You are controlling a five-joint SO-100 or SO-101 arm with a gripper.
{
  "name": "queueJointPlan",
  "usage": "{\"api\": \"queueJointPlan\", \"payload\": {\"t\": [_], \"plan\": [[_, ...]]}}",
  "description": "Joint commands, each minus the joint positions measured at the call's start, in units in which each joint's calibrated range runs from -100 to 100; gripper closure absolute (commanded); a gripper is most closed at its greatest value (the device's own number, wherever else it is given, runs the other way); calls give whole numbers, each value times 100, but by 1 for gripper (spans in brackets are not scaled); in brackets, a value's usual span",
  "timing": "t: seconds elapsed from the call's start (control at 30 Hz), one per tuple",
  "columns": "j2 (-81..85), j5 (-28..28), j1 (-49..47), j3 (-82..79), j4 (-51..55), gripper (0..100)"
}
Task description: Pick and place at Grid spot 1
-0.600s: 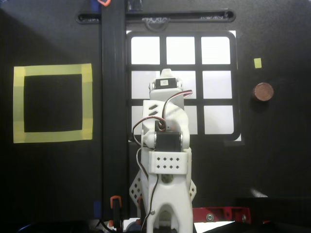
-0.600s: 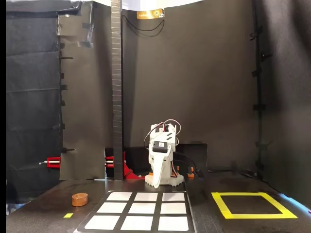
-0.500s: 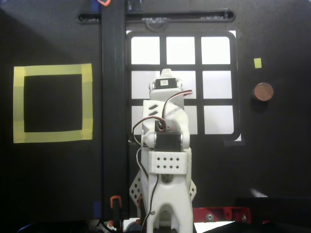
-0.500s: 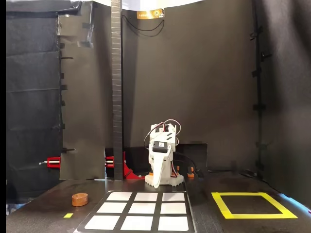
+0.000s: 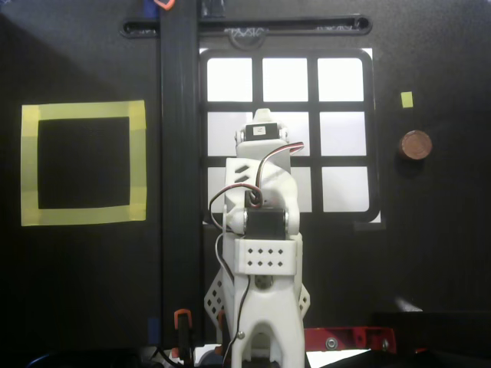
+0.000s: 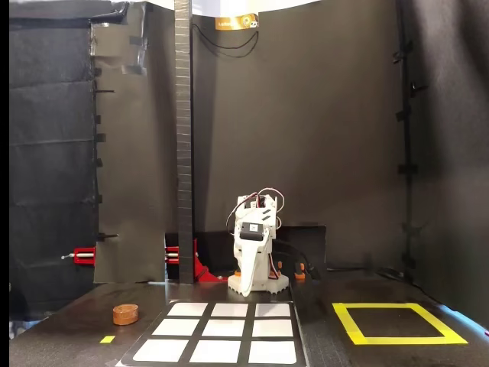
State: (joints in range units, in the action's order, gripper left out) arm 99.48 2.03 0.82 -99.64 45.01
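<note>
The black-framed three-by-three grid [image 5: 286,108] lies in front of the arm. Grid spot 1 [image 5: 229,79], its upper-left white cell in the overhead view, is bare; in the fixed view it is the near right cell [image 6: 272,352]. A brown round disc [image 5: 415,144] lies on the black table right of the grid, and left of it in the fixed view [image 6: 125,313]. The white arm is folded over its base. My gripper [image 6: 248,281] slants down over the middle of the grid, jaws together and empty, far from the disc. In the overhead view the wrist hides the fingertips.
A yellow-tape-outlined black square [image 5: 83,110] lies left of the grid in the overhead view, right in the fixed view [image 6: 348,325]. A flat black strip lies between it and the grid. A small yellow tape mark [image 5: 406,99] sits near the disc. Black curtains surround the table.
</note>
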Motion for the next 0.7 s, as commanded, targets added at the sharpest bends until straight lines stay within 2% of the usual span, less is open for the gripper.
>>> {"api": "queueJointPlan", "payload": {"t": [0.0, 0.67], "plan": [[26, -15, -19, -27, 19, 100], [18, -20, -2, -18, 19, 100]]}}
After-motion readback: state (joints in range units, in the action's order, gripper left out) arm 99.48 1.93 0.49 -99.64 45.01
